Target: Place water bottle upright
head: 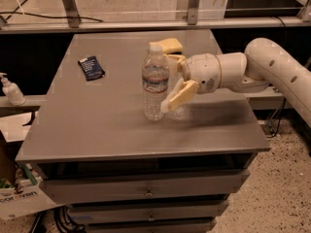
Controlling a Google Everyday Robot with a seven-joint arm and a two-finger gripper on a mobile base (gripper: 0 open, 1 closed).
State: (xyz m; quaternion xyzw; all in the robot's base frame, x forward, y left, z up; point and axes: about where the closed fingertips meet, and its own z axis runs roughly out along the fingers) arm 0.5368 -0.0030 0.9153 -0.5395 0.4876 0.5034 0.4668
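Observation:
The water bottle (155, 83), clear and ribbed with a white cap and a red, white and blue label band, stands upright on the grey table (97, 120) near its middle. My gripper (169, 81) comes in from the right on the white arm (272, 67). It is open, with its tan fingers (179, 96) spread on either side of the bottle's right flank. The near finger's tip lies close to the bottle's lower part. I cannot tell whether it touches. The far finger is just right of the bottle's upper part.
A yellow sponge (166, 45) lies at the back of the table just behind the gripper. A dark blue packet (91, 67) lies at the back left. A white pump dispenser (10, 89) stands on a low shelf left of the table. Drawers (146, 191) are below the tabletop.

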